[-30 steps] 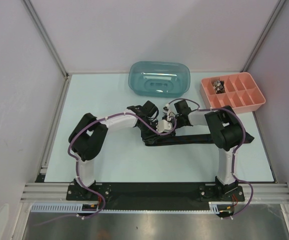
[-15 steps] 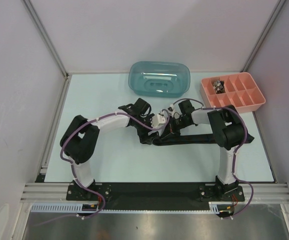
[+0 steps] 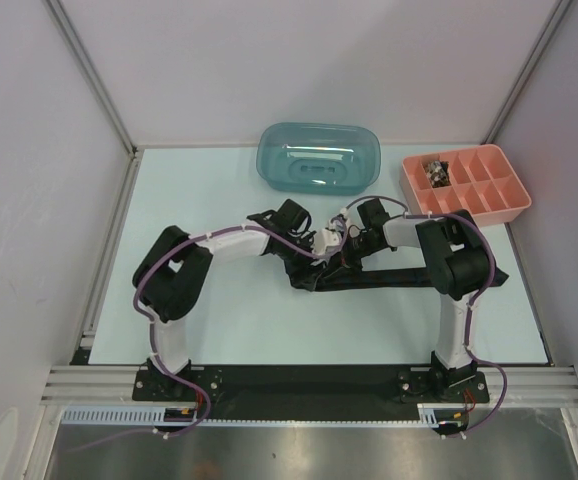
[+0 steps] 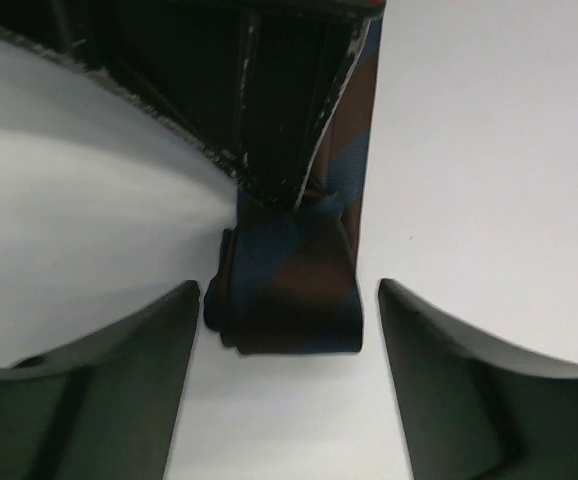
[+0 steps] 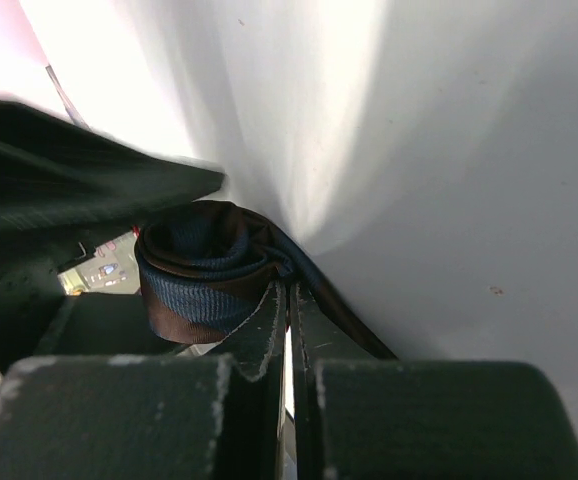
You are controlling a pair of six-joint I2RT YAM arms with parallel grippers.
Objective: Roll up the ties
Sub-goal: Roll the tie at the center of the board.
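One of the ties, navy and brown striped, lies across the table (image 3: 229, 320) as a dark band (image 3: 399, 276). Its left end is wound into a small roll (image 4: 289, 290) (image 5: 194, 270). My left gripper (image 4: 289, 300) (image 3: 316, 250) is open, with one finger on each side of the roll and a gap to it on both sides. My right gripper (image 5: 290, 300) (image 3: 341, 238) is shut, its tips nipping the tie where the roll meets the flat band. In the left wrist view its scuffed dark fingers (image 4: 269, 120) come down onto the roll from above.
A teal plastic tub (image 3: 319, 157) stands upright at the back middle. A pink compartment tray (image 3: 484, 195) with small items in one corner cell sits at the back right. Grey walls enclose the table on three sides.
My left gripper has opened off the roll, drawn back to the left, then returned to it. The right gripper has closed fully on the tie at the roll.
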